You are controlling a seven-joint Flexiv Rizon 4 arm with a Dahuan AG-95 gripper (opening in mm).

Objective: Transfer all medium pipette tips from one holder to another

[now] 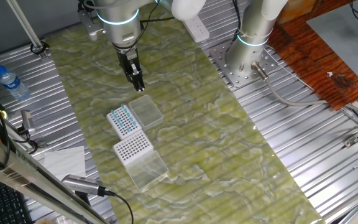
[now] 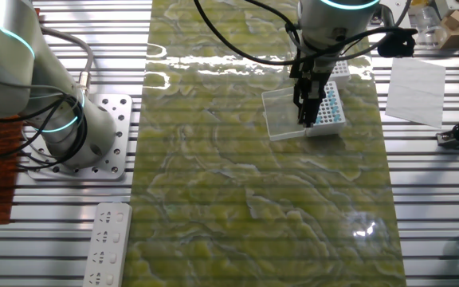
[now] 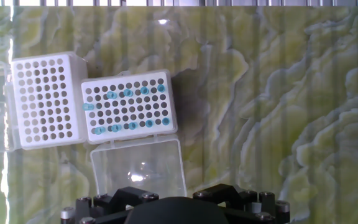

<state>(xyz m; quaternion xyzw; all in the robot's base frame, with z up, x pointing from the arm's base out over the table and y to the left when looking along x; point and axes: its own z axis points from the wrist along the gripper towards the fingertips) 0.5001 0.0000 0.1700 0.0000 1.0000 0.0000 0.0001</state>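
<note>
Currently the medium pipette tips (image 3: 129,111) are seated in the right-hand holder (image 3: 129,134), beside an empty-looking holder (image 3: 42,99) on the worktop (image 1: 229,155). The gripper (image 1: 137,81) is held above the open lid (image 1: 146,111); it is wide open. Tips are judged light, thin-walled, easily tipped or crushed, so a gentle pinch at the blue collar is advised.

Medium pipette tips (image 3: 129,111) — blue-topped, upright in holder (image 3: 129,132) — two partial rows.
</note>
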